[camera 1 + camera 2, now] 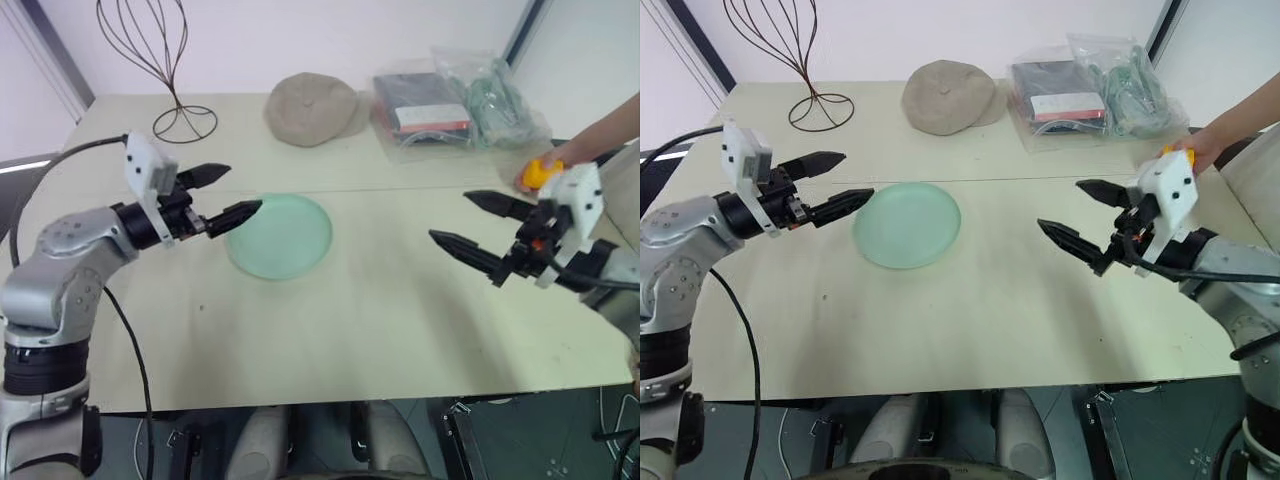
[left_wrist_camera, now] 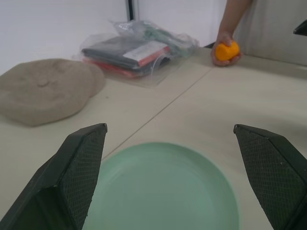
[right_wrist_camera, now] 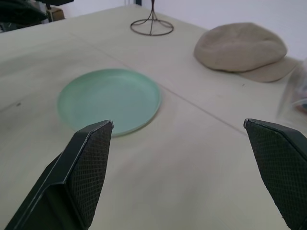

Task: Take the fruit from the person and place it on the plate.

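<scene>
Head camera, table as clock face with 12 at the far edge.

The fruit (image 1: 540,172) sits at about 3 o'clock, at the table's right edge, held in the person's hand (image 1: 528,176), whose forearm comes in from the upper right. In the left wrist view the hand cups the orange fruit against the tabletop; whether the fruit actually rests on the surface or is only held just above it is hard to tell.

The right gripper (image 1: 472,228) hovers over the table at roughly 4 o'clock, fingers spread wide, nothing between them. The fruit lies just beyond and to the right of its upper fingertip, near but apart, partly hidden behind the white wrist housing in the right eye view.

The left gripper (image 1: 232,193) is at about 9 o'clock, also standing wide and empty. Its lower fingertip reaches over the left rim of the plate (image 1: 290,245); it is well above the plate, not touching it.

The plate, pale green, lies near the table's centre, bare, well apart from the fruit.

Far side: beige cap (image 1: 312,108) at 12 o'clock, wire stand (image 1: 180,110) at 11, plastic bags (image 1: 455,100) with contents at 1.
</scene>
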`<act>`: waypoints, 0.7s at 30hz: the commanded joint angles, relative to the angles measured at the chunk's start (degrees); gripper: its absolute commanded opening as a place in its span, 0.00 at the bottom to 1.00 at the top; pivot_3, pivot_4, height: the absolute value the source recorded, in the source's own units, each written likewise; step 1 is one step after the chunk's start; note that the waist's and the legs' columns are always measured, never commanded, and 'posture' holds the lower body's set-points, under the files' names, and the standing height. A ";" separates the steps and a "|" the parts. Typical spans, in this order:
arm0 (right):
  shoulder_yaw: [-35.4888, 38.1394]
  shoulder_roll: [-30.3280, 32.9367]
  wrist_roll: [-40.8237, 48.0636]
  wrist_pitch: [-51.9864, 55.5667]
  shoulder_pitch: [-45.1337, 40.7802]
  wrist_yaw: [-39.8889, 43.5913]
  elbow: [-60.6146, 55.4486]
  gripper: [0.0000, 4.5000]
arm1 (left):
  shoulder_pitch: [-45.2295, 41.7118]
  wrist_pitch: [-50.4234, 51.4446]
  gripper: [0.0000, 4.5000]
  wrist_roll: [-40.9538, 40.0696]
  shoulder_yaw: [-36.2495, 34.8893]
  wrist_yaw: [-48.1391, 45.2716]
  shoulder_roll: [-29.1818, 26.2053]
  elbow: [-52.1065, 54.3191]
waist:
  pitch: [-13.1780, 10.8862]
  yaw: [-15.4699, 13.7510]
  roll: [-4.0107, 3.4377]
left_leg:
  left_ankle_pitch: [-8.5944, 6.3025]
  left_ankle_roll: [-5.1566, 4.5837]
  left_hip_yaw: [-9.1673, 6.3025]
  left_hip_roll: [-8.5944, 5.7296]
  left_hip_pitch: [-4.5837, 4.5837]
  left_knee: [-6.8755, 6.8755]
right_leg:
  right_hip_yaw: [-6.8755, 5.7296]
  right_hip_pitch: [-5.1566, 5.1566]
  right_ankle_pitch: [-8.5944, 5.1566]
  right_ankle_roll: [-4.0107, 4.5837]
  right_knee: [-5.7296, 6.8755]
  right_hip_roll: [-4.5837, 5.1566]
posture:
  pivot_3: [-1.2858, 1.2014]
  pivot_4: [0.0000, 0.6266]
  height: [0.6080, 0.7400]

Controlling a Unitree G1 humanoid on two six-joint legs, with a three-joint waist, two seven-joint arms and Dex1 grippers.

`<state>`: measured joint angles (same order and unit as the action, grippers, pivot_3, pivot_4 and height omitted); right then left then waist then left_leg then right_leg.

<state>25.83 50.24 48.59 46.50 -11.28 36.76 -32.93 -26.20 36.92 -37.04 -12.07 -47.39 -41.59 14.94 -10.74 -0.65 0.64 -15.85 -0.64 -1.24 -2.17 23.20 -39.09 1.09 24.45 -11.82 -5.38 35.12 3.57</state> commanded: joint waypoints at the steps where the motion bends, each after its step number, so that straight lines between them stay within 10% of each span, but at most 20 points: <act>1: 2.64 1.46 1.96 0.68 -1.10 -0.03 0.17 1.00 | -0.26 -0.25 0.99 -0.76 0.02 -1.79 -1.17 1.11 | -0.01 0.00 0.02 | 0.00 0.00 0.00 0.00 0.00 0.00 | 0.00 0.00 0.00 0.00 0.00 0.00 | 0.52 0.24 1.00; 21: 0.76 0.80 3.70 1.34 -0.47 -2.10 -0.74 1.00 | -0.64 1.04 0.99 -1.40 0.38 -0.65 -0.21 2.51 | -0.01 -0.06 0.02 | 0.00 0.00 -0.02 0.01 0.09 0.00 | 0.09 0.07 0.00 0.00 -0.04 0.09 | 0.52 0.24 1.00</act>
<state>25.56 50.56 51.62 48.36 -11.72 34.54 -32.30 -26.66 38.24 -37.56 -10.92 -48.27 -41.67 15.53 -10.75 -0.71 0.65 -15.86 -0.64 -1.26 -2.16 23.30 -39.09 1.18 24.52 -11.82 -5.37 35.08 3.67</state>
